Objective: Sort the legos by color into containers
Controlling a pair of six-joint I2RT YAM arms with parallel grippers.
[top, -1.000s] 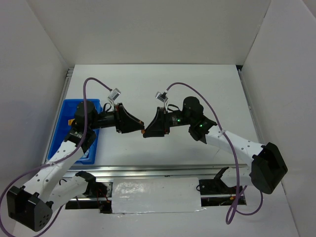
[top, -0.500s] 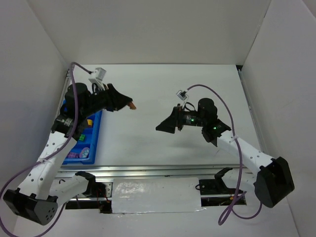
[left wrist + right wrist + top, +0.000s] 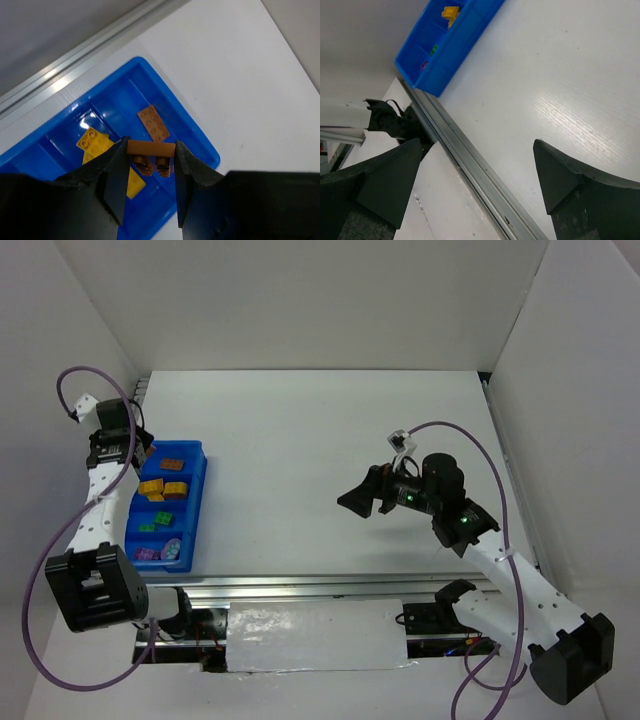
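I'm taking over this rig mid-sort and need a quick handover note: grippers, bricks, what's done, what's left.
Left gripper: shut on a brown-orange lego, held above the far end of the blue tray, near a brown-orange brick lying inside.
Right gripper: open, empty, above bare table.
Done: yellow legos, green legos and purple legos lie grouped along the tray.
Left: drop the held lego beside the brown-orange brick; no loose legos show on the table.

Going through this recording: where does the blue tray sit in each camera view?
Top external: blue tray at the far left, about mid-height.
Left wrist: centre and lower left, running diagonally.
Right wrist: top left corner, seen from its side.
Shared landmark: the yellow legos lying inside it, visible in all three views.
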